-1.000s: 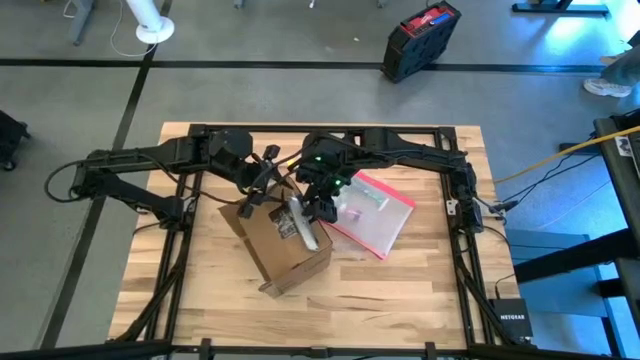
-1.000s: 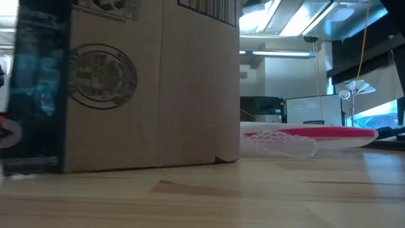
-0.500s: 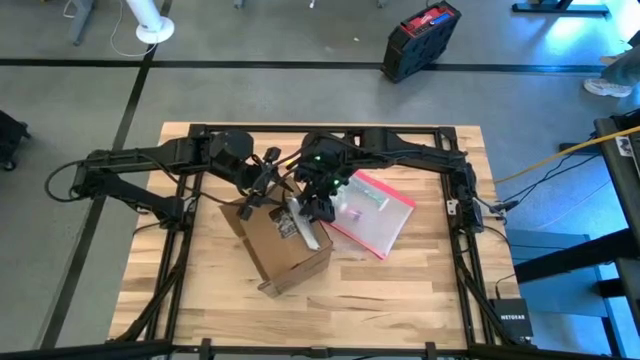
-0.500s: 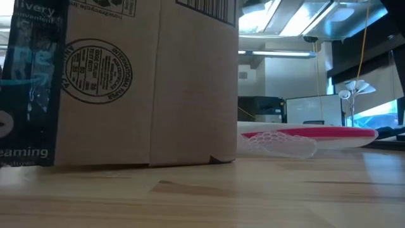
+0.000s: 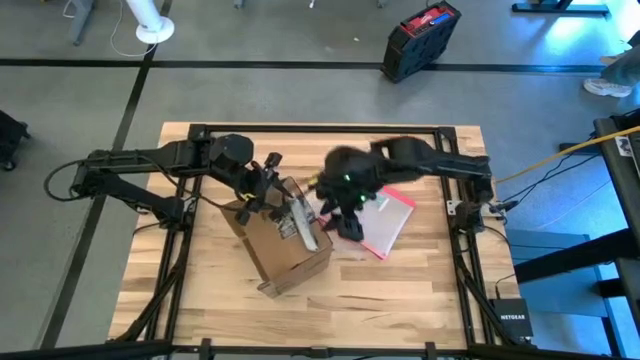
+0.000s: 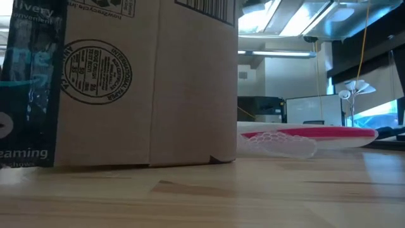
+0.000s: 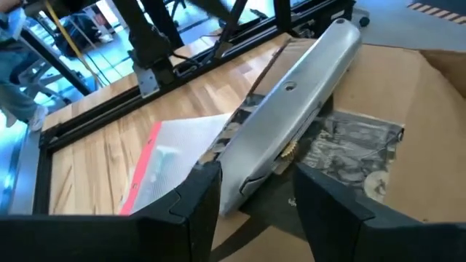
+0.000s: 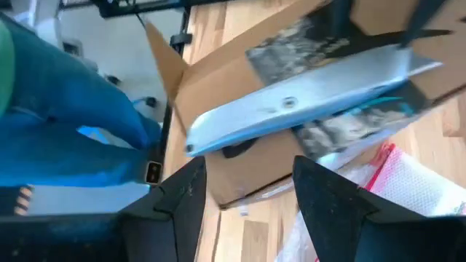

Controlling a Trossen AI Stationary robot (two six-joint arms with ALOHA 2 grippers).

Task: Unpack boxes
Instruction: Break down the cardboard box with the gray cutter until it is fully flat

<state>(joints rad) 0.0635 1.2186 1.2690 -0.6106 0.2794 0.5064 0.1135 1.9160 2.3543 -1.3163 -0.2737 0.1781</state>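
The brown cardboard box (image 5: 285, 250) stands open on the table's middle and fills the left of the low view (image 6: 139, 82). A long silver item (image 5: 304, 226) lies slanting over its open top, above a grey printed thing (image 7: 353, 145) inside. My left gripper (image 5: 274, 195) is at the box's far corner, shut on the silver item's end (image 7: 251, 182). My right gripper (image 5: 348, 222) hovers open and empty to the right of the box, over the clear pouch with the pink-red edge (image 5: 392, 214). Its fingers (image 8: 175, 204) frame the box from a distance. My left gripper pinches the silver item's far end (image 7: 244, 178) between its two fingers, which lie along the item and come slanting down from the table's far left. The item stretches away over the open box (image 8: 291, 109), its free end past the box's right rim.
The pouch lies flat on the wood right of the box, as the low view (image 6: 304, 136) also shows. A black and red case (image 5: 420, 38) stands on the floor beyond the table. The black frame rails (image 5: 320, 130) run along the table's far and side edges.
My right gripper has drawn back from the silver item over the box toward the table's right edge and now hangs over the pouch. The box shifted slightly on the table at first, then stayed still. My left gripper has kept its hold on the silver item.
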